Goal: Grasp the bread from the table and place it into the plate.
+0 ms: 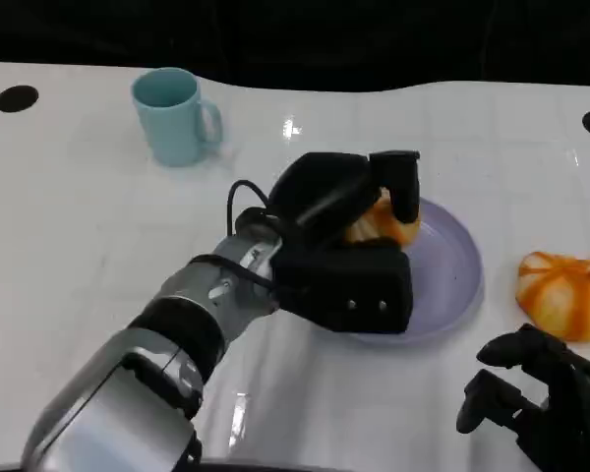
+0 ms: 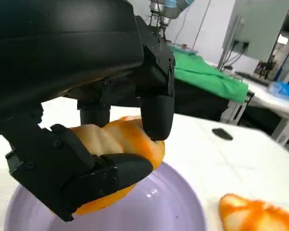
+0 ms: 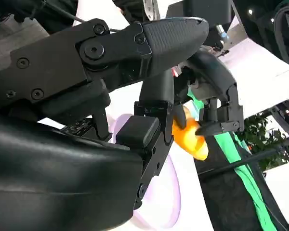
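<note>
Light blue mug [image 1: 174,115]: far left on the white table [image 1: 69,236], upright, handle to the right.

Left hand [image 1: 346,246]: silver forearm reaches in from the near left; fingers wrapped around an orange-and-cream bread [image 1: 382,223], holding it over the plate. In the left wrist view one finger [image 2: 156,115] presses on its top, another [image 2: 106,178] cups it from below.

Lilac plate [image 1: 452,265]: centre-right, its left half hidden by the hand.

Second bread [image 1: 562,293]: on the table right of the plate, cut off by the frame edge.

Right hand [image 1: 546,398]: near right corner, fingers loosely spread, holding nothing, partly cut off.
</note>
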### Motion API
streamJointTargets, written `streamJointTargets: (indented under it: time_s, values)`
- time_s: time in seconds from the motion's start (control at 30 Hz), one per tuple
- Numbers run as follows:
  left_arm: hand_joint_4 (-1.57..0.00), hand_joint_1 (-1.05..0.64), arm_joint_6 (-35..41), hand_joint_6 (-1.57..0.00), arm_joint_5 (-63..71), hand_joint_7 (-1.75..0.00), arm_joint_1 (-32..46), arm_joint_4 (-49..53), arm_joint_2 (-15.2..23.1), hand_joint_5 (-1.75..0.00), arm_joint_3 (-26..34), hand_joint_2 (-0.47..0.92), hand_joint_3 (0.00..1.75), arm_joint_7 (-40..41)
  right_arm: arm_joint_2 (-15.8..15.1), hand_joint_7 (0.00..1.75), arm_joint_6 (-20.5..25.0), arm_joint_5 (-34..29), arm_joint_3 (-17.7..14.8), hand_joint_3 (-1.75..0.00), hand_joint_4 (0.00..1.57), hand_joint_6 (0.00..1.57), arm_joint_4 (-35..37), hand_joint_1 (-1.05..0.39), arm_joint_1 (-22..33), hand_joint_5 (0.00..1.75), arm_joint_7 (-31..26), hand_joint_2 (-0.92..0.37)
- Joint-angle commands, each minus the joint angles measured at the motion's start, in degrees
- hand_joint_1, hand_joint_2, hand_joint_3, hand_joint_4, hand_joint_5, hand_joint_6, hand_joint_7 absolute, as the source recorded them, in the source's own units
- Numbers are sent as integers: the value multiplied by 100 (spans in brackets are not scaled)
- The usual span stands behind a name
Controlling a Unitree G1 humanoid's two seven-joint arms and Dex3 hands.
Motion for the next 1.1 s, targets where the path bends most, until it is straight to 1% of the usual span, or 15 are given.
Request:
streamJointTargets:
  time_s: [0.03, 0.1, 0.13, 0.2, 0.23, 0.27, 0.33, 0.37, 0.4, 0.47, 0.53, 0.63, 0.73, 0.9, 1.1]
  values:
    - [-89, -19, 205, -67, 99, -175, -221, 115, -19, -175, -100, 55, 108, -63, -22, 95, -52, 32, -36, -24, 72, 82, -59, -52, 55, 153, 46, -92]
    - [-80, -19, 184, -65, -5, -170, -228, 145, -30, -174, -61, 59, 103, -332, -8, 95, -79, 40, -37, -24, 72, 82, -45, -52, 57, 153, 74, -92]
    - [-74, -20, 150, -64, -69, -149, -229, 151, -29, -162, -29, 62, 94, -478, -4, 95, -74, 42, -38, -24, 72, 82, -45, -52, 57, 153, 72, -92]
    - [-69, -24, 157, -65, -152, -119, -252, 153, -14, -141, 2, 73, 71, -810, -13, 95, -49, 32, -37, -24, 72, 82, -62, -52, 59, 153, 62, -92]
    - [-60, -28, 190, -54, -156, -82, -281, 154, 2, -119, -14, 84, 49, -996, -15, 96, -43, 24, -35, -24, 72, 82, -75, -52, 60, 153, 57, -92]
    - [-53, -31, 211, -47, -149, -62, -299, 151, 16, -113, -29, 88, 40, -1119, -16, 96, -44, 18, -33, -24, 72, 82, -83, -52, 61, 153, 55, -92]
    - [-37, -36, 250, -38, -111, -39, -318, 146, 37, -107, -57, 91, 33, -1263, -21, 96, -41, 17, -33, -24, 72, 82, -78, -52, 56, 154, 61, -92]
    - [-24, -42, 271, -30, -94, -30, -324, 146, 44, -89, -68, 92, 33, -1317, -25, 96, -35, 20, -35, -24, 72, 82, -70, -52, 49, 154, 66, -92]
    - [-18, -46, 291, -26, -88, -24, -329, 146, 49, -77, -74, 92, 34, -1374, -27, 96, -25, 25, -37, -24, 72, 82, -65, -52, 43, 154, 65, -92]
    - [-5, -58, 338, -16, -94, -15, -356, 163, 58, -55, -87, 92, 40, -1596, -24, 97, -18, 46, -49, -24, 73, 82, -40, -52, 26, 154, 75, -92]
    - [-1, -75, 374, -6, -111, -9, -387, 173, 69, -26, -90, 92, 52, -1830, -27, 97, -24, 50, -58, -24, 73, 82, -13, -52, 11, 154, 93, -92]
    - [0, -94, 509, -1, -41, -2, -459, 163, 99, -4, -167, 92, 66, -2186, -33, 96, -24, 54, -65, -24, 73, 82, 0, -52, 5, 153, 115, -92]
    - [0, -104, 594, 0, 20, 0, -510, 142, 142, 0, -255, 92, 73, -2476, -35, 96, -38, 22, -60, -24, 73, 82, -5, -52, 6, 153, 101, -92]
    - [0, -105, 496, 0, -73, 0, -465, 30, 276, 0, -226, 92, 75, -2649, -25, 96, -70, 31, -65, -25, 73, 82, 12, -52, 3, 153, 133, -92]
    - [-1, -103, -73, -3, -855, -2, -175, -320, 532, -1, 377, 92, 71, -3138, -16, 96, -99, 15, -62, -25, 73, 82, 21, -52, 1, 153, 141, -92]
